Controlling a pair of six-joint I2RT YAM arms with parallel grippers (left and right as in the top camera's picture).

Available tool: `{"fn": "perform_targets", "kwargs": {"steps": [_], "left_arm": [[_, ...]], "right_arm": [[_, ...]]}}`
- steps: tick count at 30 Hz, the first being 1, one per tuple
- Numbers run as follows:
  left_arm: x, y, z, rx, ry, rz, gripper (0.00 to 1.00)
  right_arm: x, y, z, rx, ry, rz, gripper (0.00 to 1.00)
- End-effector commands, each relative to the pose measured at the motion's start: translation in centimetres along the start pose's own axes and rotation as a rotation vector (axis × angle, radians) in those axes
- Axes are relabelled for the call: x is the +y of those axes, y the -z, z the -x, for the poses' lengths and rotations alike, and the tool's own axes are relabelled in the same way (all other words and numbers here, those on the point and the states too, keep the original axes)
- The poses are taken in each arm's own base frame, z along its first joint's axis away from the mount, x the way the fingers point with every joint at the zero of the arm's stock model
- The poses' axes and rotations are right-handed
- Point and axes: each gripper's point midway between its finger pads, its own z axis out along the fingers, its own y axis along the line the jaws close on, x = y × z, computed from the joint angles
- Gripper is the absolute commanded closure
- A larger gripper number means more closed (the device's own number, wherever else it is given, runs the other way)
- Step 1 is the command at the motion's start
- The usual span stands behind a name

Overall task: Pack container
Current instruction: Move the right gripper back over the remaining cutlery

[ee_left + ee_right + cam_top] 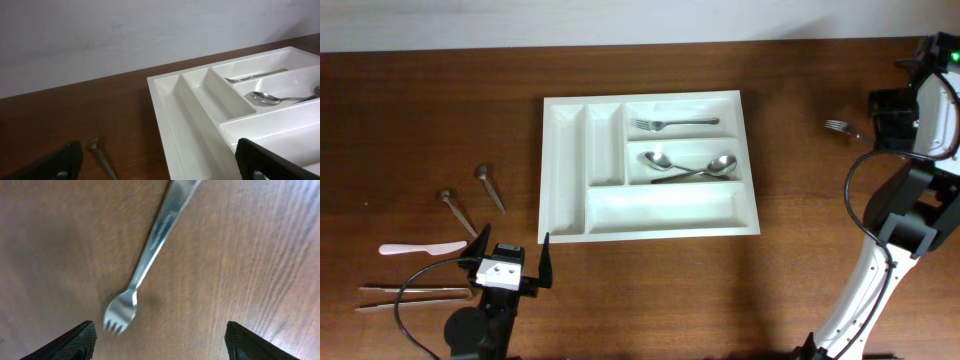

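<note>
White plastic container (660, 208): rigid, light — you'd grip its rim.
Fork (145, 265): thin, slippery steel; pinch the handle.
Left gripper (160, 162), right gripper (159, 341): jaws apart, empty.

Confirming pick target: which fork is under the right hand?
The fork on the bare table, right of the tray, with the right hand above it. The other fork already lies in the tray's top long compartment.

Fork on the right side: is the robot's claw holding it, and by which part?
Nothing is held. The right gripper stands open above the fork, which lies untouched on the table.
</note>
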Motion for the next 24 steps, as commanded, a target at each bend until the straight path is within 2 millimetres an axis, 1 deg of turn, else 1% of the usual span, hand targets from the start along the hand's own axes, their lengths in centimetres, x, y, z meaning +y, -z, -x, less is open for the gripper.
{"fn": "perform_targets", "kwargs": {"steps": [1, 5, 9, 13, 20, 24], "left_arm": [[0.2, 0.0, -0.2, -0.001, -0.009, 0.01, 0.01], [0.2, 0.0, -0.2, -0.001, -0.009, 0.01, 0.01], [0.2, 0.0, -0.2, -0.001, -0.009, 0.009, 0.01], [0.2, 0.0, -0.2, -0.001, -0.009, 0.009, 0.01], [0.2, 0.0, -0.2, -0.001, -0.009, 0.01, 0.01], [0.2, 0.0, -0.2, -0.001, -0.009, 0.01, 0.01]], "right_arm": [[-1.6, -1.2, 2.4, -0.013, -0.057, -0.047, 0.17], [-3.3, -2.2, 3.1, 0.009, -0.058, -0.102, 0.17], [-4.2, -3.3, 3.0, 0.029, -0.057, -0.143, 0.17], [-4.3, -3.9, 2.8, 0.036, -0.045, -0.152, 0.17], [-3.6, -4.1, 3.2, 0.023, -0.041, -0.122, 0.16], [-3.3, -4.6, 3.1, 0.029, -0.041, -0.113, 0.16]]}}
